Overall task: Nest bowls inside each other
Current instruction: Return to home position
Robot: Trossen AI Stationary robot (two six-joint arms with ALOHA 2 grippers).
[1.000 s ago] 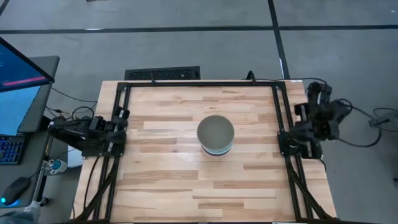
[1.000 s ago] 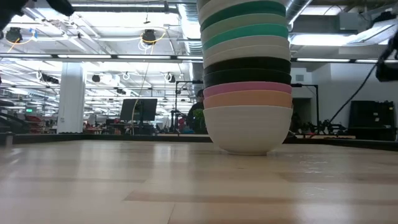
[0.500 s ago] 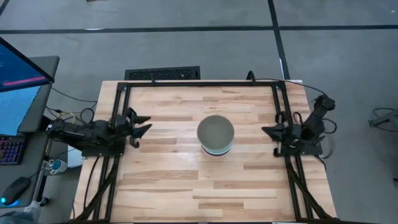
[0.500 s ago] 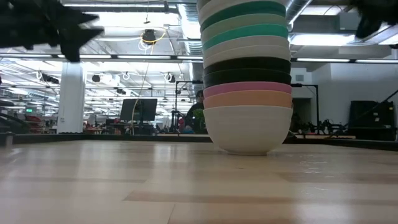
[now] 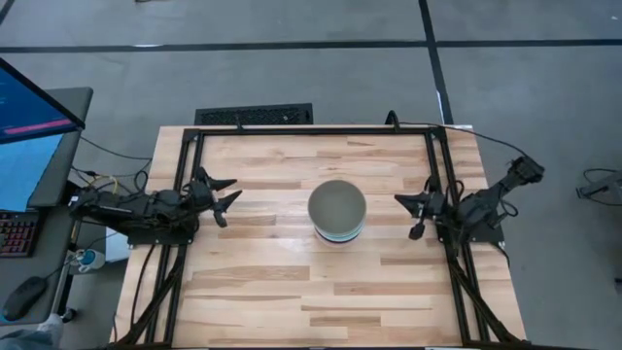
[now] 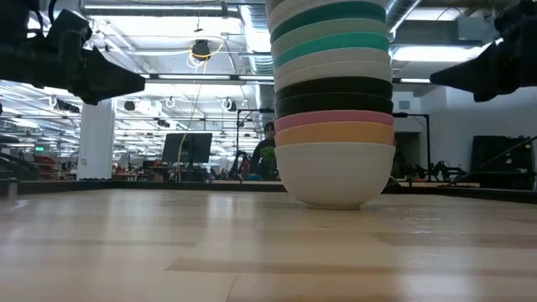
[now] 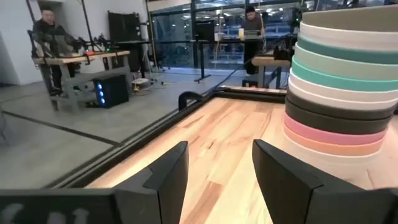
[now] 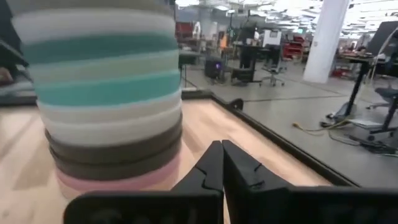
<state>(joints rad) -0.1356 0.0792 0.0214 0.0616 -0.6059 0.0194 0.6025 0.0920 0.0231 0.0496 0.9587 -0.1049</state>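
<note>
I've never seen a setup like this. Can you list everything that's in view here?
Bowls: one nested stack, about eleven rims showing; white, orange, pink, black, teal, pale green, grey-olive on top; table centre.
Table: one, pale wood, black frame.
Monitor: one, lit blue, beside the table on the left arm's side.
People: two, at benches in the room beyond.
Left tool: black, open, left of the stack, apart from it.
Right tool: black, shut, right of the stack, apart from it.

Matte black all over: jointed, cable-strung left arm (image 5: 136,207) and right arm (image 5: 483,206); left gripper (image 7: 217,149) and right gripper (image 8: 222,147) with flat wedge fingers (image 7: 283,180).
</note>
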